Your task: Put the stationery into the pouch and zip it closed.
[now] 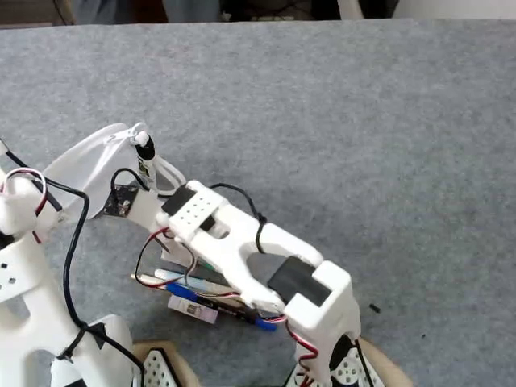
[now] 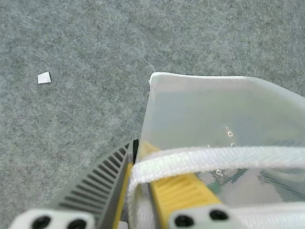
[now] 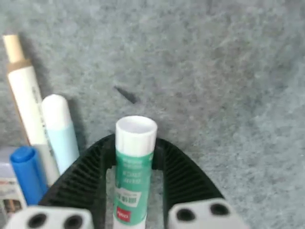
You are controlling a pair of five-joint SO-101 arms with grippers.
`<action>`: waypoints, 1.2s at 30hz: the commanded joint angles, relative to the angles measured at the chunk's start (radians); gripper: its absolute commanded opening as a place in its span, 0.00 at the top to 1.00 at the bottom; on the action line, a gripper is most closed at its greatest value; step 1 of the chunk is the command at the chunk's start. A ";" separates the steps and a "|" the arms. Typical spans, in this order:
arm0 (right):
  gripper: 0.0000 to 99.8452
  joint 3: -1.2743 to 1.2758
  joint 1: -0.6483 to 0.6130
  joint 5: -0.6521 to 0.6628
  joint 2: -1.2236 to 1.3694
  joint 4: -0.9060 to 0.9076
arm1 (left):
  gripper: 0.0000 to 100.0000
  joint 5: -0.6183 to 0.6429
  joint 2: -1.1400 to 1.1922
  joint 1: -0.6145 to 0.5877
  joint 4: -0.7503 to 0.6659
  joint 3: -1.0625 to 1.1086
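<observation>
Grey felt table cover (image 1: 379,137), ending at its far edge in a dark strip of room. White mesh pouch (image 2: 214,109) toward the cover's left, its rim clamped in the left gripper (image 2: 137,148). Right gripper (image 3: 135,143) closed on a green glue stick (image 3: 134,171), with pens (image 3: 59,126) just beside it. Paper scrap (image 2: 44,78) near the pouch.

Worktop (image 1: 379,137) is just fuzzy grey felt all over, evenly lit, with a tiny white paper scrap (image 2: 44,78) and a dark speck (image 1: 374,307) lying on it, plus dim stuff I can't make out past the far edge.
</observation>
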 commanded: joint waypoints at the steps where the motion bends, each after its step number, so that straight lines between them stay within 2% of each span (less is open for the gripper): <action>1: 0.99 -0.039 0.018 0.017 0.005 0.021 | 0.97 0.003 0.014 -0.008 -0.012 -0.015; 12: 0.99 -0.028 0.018 0.020 -0.216 0.195 | 0.97 0.003 0.014 -0.008 -0.012 -0.015; 16: 0.99 0.048 0.018 0.046 -0.346 0.242 | 0.97 0.002 0.014 -0.008 -0.014 -0.015; 24: 0.99 0.234 0.018 0.044 -0.756 0.307 | 0.97 -0.002 0.015 -0.007 -0.014 -0.015; 31: 0.99 0.205 0.020 0.037 -1.161 0.384 | 0.97 -0.003 0.015 -0.001 -0.008 -0.019; 33: 0.99 0.183 0.025 0.037 -1.245 0.365 | 0.97 -0.009 0.015 0.004 -0.008 -0.024; 36: 0.99 0.134 0.100 0.020 -1.319 0.284 | 0.97 -0.040 0.006 0.070 -0.003 -0.022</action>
